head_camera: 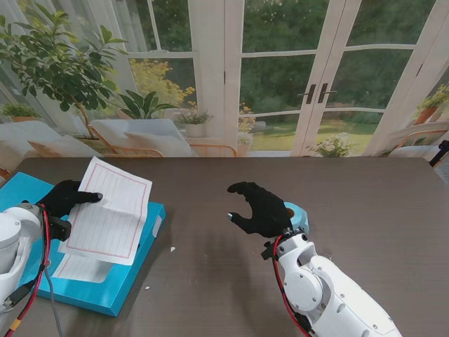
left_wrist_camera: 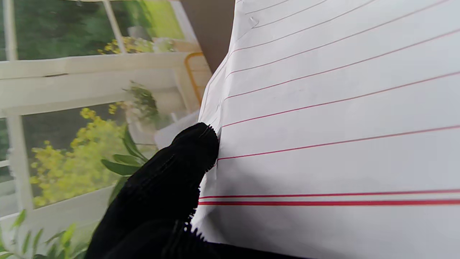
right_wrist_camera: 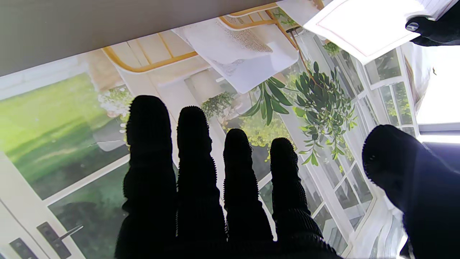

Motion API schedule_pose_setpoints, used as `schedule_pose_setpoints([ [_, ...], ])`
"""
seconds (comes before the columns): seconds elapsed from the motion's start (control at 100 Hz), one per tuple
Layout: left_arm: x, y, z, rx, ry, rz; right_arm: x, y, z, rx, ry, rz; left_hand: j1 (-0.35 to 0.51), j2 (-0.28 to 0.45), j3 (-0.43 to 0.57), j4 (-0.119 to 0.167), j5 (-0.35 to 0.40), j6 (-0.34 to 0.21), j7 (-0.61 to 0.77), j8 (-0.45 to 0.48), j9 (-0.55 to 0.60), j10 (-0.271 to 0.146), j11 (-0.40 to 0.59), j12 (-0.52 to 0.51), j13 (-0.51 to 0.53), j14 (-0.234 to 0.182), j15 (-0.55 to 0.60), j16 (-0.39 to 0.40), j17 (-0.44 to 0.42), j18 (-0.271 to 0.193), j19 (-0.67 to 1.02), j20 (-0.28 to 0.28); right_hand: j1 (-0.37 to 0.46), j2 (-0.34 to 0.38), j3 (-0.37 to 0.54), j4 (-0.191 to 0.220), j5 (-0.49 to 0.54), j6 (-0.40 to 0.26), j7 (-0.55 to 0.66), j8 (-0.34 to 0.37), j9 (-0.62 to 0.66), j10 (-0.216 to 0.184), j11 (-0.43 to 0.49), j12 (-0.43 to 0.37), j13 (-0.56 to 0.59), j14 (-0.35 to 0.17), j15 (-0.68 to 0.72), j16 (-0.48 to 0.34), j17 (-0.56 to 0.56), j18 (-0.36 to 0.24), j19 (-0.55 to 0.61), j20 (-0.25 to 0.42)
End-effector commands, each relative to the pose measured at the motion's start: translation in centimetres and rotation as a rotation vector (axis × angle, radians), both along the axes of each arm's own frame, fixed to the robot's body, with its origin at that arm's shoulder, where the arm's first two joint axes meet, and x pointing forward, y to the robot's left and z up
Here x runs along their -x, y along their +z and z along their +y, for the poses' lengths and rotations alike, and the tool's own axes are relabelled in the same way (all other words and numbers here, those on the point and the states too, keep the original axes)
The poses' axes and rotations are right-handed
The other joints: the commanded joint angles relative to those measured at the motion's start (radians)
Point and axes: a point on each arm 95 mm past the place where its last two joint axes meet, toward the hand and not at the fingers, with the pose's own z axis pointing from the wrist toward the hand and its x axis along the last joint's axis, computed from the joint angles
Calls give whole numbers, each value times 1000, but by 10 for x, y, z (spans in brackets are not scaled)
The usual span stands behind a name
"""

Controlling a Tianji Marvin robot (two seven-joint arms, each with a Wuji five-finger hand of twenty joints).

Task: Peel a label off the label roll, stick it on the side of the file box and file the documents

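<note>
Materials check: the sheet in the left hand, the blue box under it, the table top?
Sheet: thin matte paper with red ruled lines; it bends where the left hand holds it.
Box: smooth blue, probably plastic or coated board; rigid flat edges.
Table top: dark brown with faint grain, likely laminate or wood veneer, low sheen.

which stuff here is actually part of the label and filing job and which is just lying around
Part of the job:
- file box, blue, on the left
- lined sheet, held at its edge by the left hand
- label roll, mostly hidden behind the right hand, which holds nothing

Just lying about:
- small white scraps on the table
</note>
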Motion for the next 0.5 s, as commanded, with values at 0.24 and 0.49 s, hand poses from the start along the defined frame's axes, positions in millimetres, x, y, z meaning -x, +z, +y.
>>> schedule_pose_setpoints([
  [0.24, -16, -9, 22, -201, -3, 118, 5, -10, -1, 10, 19, 47, 69, -19, -10, 47, -31, 10, 37, 9, 6, -49, 7, 21, -6, -31, 13, 14, -16, -7, 9, 28, -41, 52, -23, 25, 12, -18, -19, -6, 23, -22, -18, -9, -21, -4, -13, -8, -440, 15, -23, 13],
  [0.49, -23, -25, 21, -348, -59, 189, 6, -16, -3, 12, 18, 69, 69, -12, -28, 41, -36, -3, 41, 8, 0, -54, 4, 21, -14, -36, 11, 13, -22, -16, 10, 31, -41, 60, -24, 26, 10, -12, -20, -4, 23, -24, -18, -8, -21, -4, -14, -7, -440, 15, -23, 14],
])
